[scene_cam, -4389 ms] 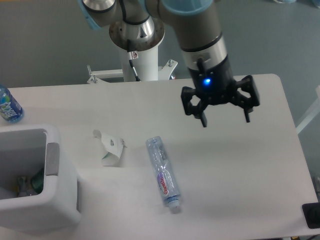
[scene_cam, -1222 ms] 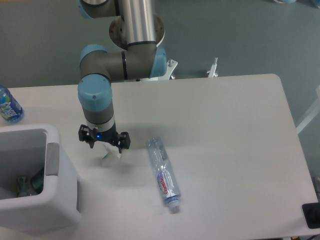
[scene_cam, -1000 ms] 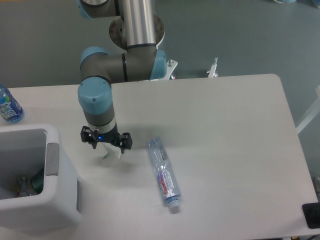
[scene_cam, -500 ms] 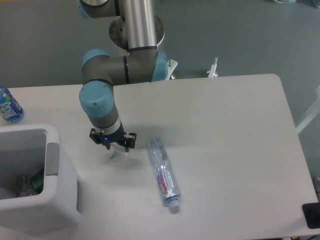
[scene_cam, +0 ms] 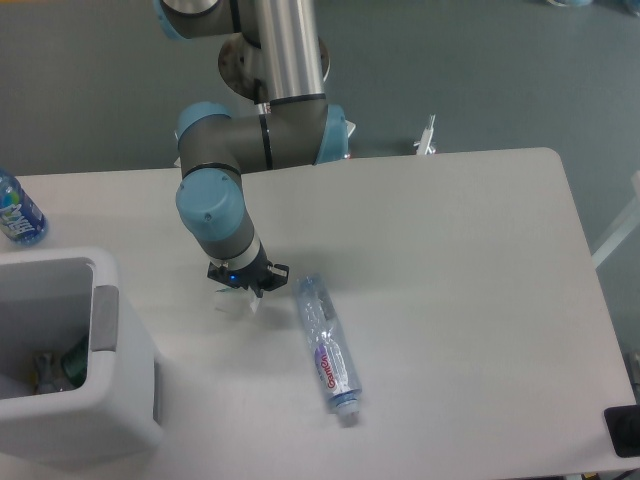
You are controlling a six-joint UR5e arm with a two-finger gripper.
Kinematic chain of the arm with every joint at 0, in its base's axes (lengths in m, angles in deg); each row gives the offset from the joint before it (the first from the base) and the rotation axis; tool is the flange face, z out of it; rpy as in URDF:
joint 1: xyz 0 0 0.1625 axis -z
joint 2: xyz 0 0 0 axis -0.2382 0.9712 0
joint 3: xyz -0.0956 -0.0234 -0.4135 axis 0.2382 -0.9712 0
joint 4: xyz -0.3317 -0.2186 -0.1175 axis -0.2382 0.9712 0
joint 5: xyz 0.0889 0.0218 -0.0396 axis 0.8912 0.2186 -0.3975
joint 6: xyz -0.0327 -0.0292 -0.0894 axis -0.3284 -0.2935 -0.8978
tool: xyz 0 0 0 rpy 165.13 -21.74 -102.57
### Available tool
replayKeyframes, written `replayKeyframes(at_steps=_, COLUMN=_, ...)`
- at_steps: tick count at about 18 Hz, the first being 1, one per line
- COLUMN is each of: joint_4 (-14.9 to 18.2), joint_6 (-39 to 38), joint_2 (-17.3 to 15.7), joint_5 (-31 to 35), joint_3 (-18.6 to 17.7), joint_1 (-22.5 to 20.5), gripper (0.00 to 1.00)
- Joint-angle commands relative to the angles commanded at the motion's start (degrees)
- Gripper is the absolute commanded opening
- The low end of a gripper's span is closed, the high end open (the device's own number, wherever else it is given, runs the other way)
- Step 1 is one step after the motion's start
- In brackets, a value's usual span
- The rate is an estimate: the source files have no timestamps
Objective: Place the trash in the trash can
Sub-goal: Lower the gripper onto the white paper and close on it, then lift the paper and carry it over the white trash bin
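From my feed the gripper [scene_cam: 243, 291] sits over the card scrap [scene_cam: 236, 300], mostly hiding it; can't tell if fingers are clenched. Crushed bottle [scene_cam: 326, 347] lies just right, trash can [scene_cam: 70, 355] cut off at left edge

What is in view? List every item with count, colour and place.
card scrap: one, white, under the hand, left of the crushed bottle; mostly hidden.
crushed bottle: one, clear with red-and-white label, lying mid-table.
bin: one, white with grey rim strip, front left corner; some items inside.
blue bottle: one, blue-labelled, far left edge behind the bin.
table: one, white.
black object: one, front right corner.
arm: one, silver and light blue.
hand: one, black, low over the scrap; grip unclear.
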Motion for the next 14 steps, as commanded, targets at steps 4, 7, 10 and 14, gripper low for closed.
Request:
replayKeyframes(at_steps=4, joint_4=0.36, joint_6=1.59, joint_2=-5.53, joint_5=-5.25, joint_3=0.44, joint_1=-3.15, gripper=0.00)
replayKeyframes(at_steps=7, joint_4=0.36, joint_6=0.27, joint_2=-9.40, joint_5=-13.95, joint_3=3.59, joint_1=-6.76, gripper=0.00)
replayKeyframes(at_steps=10, joint_4=0.01, joint_6=-4.72, joint_2=-13.53, joint_5=-22.99, joint_3=8.25, joint_1=-11.85, gripper=0.00)
replayKeyframes(at_steps=14, joint_4=-0.52, joint_6=-15.25, joint_2=-14.51, joint_5=-32.86, joint_3=15.36, joint_1=-16.43, gripper=0.00)
